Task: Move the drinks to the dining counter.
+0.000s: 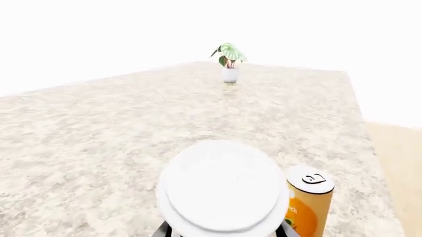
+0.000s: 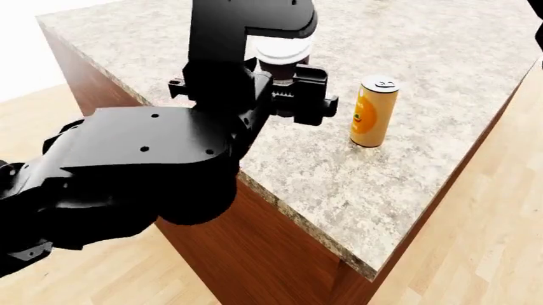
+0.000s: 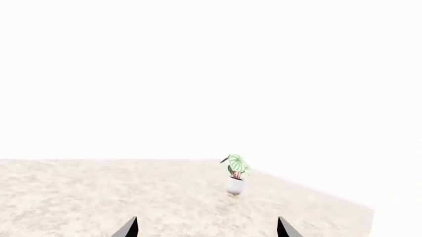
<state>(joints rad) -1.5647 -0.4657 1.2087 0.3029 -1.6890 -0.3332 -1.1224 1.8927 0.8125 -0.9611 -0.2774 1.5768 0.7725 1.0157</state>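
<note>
Over the granite tabletop [image 2: 407, 190] of the dining counter, the left gripper [image 2: 284, 86] has its fingers clamped on the white-lidded paper cup [image 1: 223, 185], just beside the orange can [image 2: 373, 112] standing upright near the edge. The step in hand looks like setting the cup down; next comes lowering and letting go without knocking the can. The right gripper [image 3: 205, 228] fingers sit apart, holding nothing.
</note>
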